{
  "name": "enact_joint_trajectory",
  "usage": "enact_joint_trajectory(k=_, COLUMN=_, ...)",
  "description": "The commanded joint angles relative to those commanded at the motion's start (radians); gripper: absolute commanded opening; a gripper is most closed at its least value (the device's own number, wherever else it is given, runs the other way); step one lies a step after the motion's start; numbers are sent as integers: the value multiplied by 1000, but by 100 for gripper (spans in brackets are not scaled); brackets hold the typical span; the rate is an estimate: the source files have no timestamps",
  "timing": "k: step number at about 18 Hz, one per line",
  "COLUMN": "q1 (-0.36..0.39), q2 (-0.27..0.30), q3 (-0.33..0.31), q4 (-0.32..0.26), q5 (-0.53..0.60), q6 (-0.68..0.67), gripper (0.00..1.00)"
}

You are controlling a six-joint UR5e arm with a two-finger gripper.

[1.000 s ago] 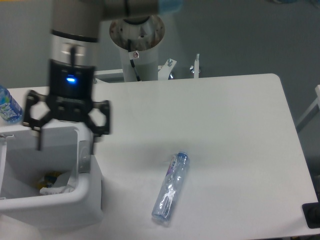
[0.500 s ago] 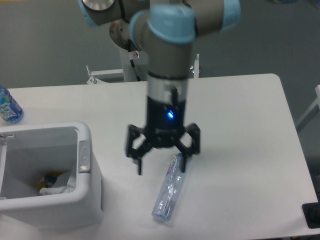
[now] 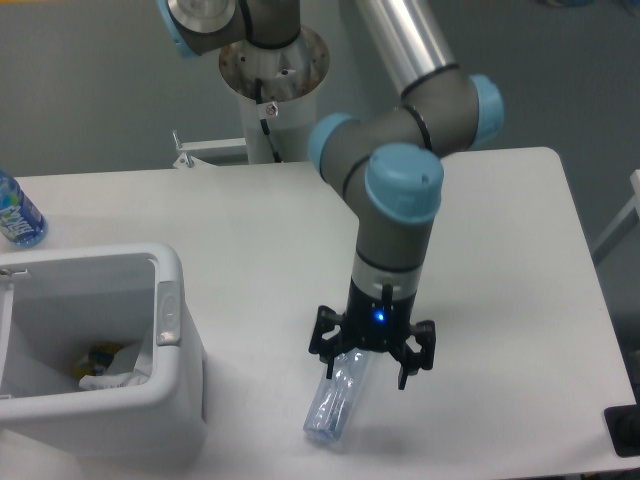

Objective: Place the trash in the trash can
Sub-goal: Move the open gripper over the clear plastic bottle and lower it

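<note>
The crushed bottle (image 3: 335, 408) is lying on the table (image 3: 500, 250), its label too blurred to read. The hand (image 3: 366, 368) is spreading wide over its upper end. In the bin (image 3: 175, 385) white paper (image 3: 112, 372) is lying. Far left, a blue-labelled bottle (image 3: 16, 212) is standing.

Grey tubular arm (image 3: 400, 150), light-blue joint caps; black two-finger gripper (image 3: 371, 362), blue indicator light glowing, lower centre.
</note>
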Motion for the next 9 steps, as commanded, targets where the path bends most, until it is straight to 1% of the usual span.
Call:
enact_joint_trajectory(k=3, q1=-9, q2=-38, q3=5, q4=5, q5=9, q6=6, gripper=100)
enact_joint_trajectory(k=4, q1=-24, q2=-49, q3=3, q4=6, q5=12, q6=5, gripper=100)
enact_joint_trajectory(k=6, q1=-44, q2=-55, q3=2, q4=6, q5=41, q6=6, gripper=100)
enact_joint_trajectory(k=9, q1=-63, q2=-72, q3=3, q4=8, q5=51, q6=32, gripper=100)
